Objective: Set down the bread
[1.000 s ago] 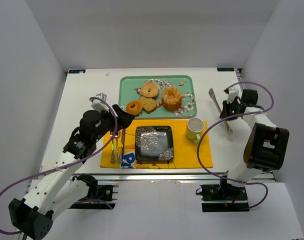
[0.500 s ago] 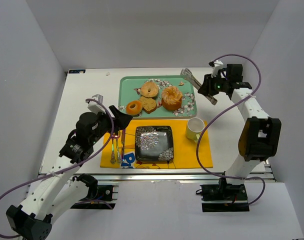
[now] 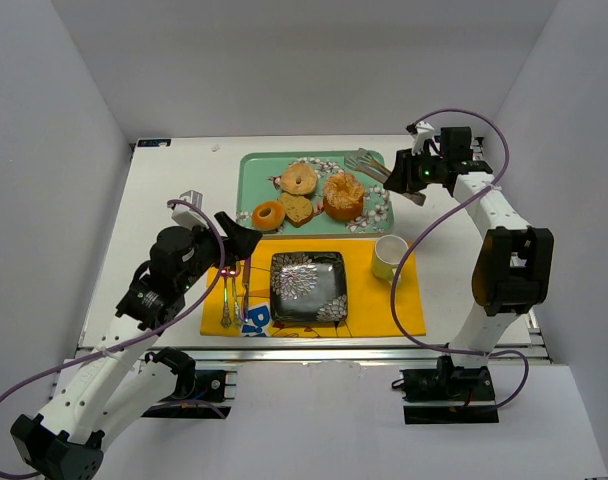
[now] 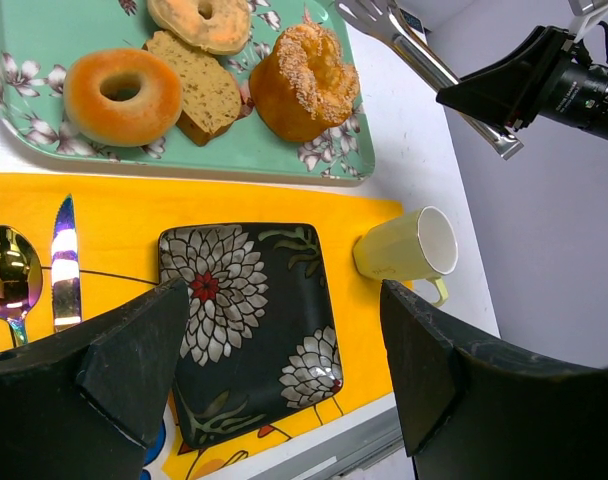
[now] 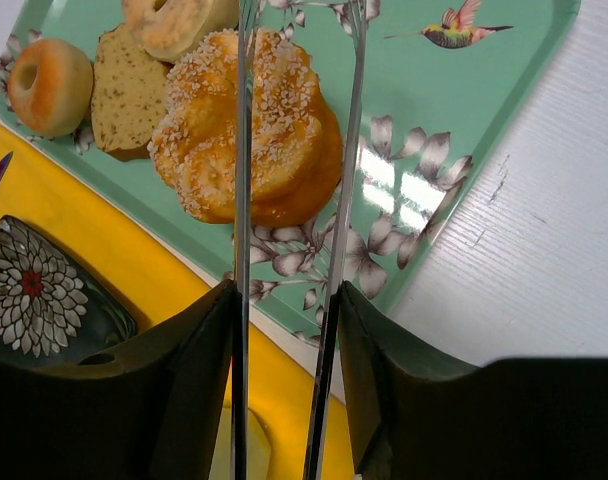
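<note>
Over the far right corner of the tray (image 3: 252, 172), the right gripper (image 3: 409, 176) is clenched on a pair of metal tongs (image 3: 369, 164), its black fingers (image 5: 189, 390) pressing the handles from either side. The tongs' thin, shiny arms run side by side with a narrow gap between them. Their tips leave the top of the right wrist view, so whether they touch anything cannot be told. The bread (image 5: 254, 140), a round, golden, ridged loaf crusted with coarse sugar, sits on the right part of the mint-green, flower-printed tray, under the tongs' arms in that view. To its left lie a tan slice (image 5: 124, 90), a smooth orange ring (image 5: 49, 85) and a paler ring (image 5: 179, 22). Nearer, a yellow mat (image 3: 384, 310) carries a square black plate (image 3: 309, 285) patterned with white flowers, a pale yellow mug (image 3: 389, 258) to its right, and a knife (image 4: 64, 265) and spoon (image 4: 9, 280) to its left. The left gripper (image 3: 239, 230) hovers over the mat's left part, its blunt black jaws spread wide and holding nothing.
</note>
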Robot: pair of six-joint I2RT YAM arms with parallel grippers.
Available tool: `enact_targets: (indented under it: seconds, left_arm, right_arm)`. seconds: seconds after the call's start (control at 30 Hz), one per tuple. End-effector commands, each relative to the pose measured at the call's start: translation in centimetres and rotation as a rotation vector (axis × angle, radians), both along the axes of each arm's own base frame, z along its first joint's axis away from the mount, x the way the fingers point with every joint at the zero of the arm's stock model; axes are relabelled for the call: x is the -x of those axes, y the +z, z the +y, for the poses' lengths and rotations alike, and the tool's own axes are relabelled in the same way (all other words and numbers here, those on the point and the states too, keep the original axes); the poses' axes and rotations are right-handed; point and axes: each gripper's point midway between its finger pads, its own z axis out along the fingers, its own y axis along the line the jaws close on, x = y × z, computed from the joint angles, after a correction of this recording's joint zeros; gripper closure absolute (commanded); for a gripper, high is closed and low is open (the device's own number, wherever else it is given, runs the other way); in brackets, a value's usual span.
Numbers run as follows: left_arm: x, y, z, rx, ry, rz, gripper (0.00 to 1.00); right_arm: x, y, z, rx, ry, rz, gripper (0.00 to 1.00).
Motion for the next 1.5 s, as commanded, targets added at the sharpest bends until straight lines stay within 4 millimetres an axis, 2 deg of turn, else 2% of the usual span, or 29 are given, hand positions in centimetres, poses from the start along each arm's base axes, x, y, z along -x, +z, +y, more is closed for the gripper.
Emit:
enact_targets:
  seconds: [0.0, 0.27, 0.5, 0.83, 0.9, 1.03, 1.1, 1.13, 1.23, 1.33, 1.47]
  left_arm:
    - [-0.2, 1.8, 0.3, 0.014, 0.017, -0.034, 0.14]
    - [-0.1, 1.7, 0.3, 0.013, 0.018, -0.033, 0.14]
    - [0.0, 1.5, 0.4, 0.019, 0.020, -0.031, 0.14]
    - [-0.2, 1.5, 0.3, 0.016, 0.018, -0.031, 0.14]
    - [-0.2, 1.6, 0.3, 0.016, 0.019, -0.031, 0.14]
    - [-0.2, 1.6, 0.3, 0.017, 0.022, -0.032, 0.14]
    - [-0.2, 1.7, 0.4, 0.018, 0.023, -0.032, 0.14]
    - [-0.1, 1.6, 0.4, 0.017, 0.023, -0.029, 0.14]
    - [-0.1, 1.6, 0.4, 0.017, 0.024, -0.029, 0.14]
    - [-0.1, 1.6, 0.4, 0.017, 0.024, -0.030, 0.14]
    - [0.0, 1.6, 0.4, 0.018, 0.023, -0.032, 0.14]
  right_arm:
    - [-0.1, 2.2, 0.6, -0.015, 0.024, -0.046, 0.51]
    - [1.2, 0.2, 0.2, 0.048, 0.061, 0.012, 0.51]
    - [2.0, -0.5, 0.1, 0.076, 0.106, 0.060, 0.50]
    - [1.1, -1.6, -0.2, 0.111, 0.099, 0.081, 0.51]
    - [1.0, -1.5, -0.1, 0.109, 0.101, 0.081, 0.53]
    - [1.2, -1.5, 0.1, 0.092, 0.111, 0.089, 0.64]
    - [1.3, -1.0, 0.4, 0.076, 0.120, 0.084, 0.68]
    - [1.4, -0.5, 0.6, 0.069, 0.125, 0.076, 0.75]
    - [1.7, 0.7, 1.0, 0.038, 0.135, 0.060, 0.84]
    - [2.0, 2.2, 1.3, 0.009, 0.142, 0.038, 0.89]
    - [2.2, 4.2, 1.8, -0.025, 0.146, 0.004, 0.90]
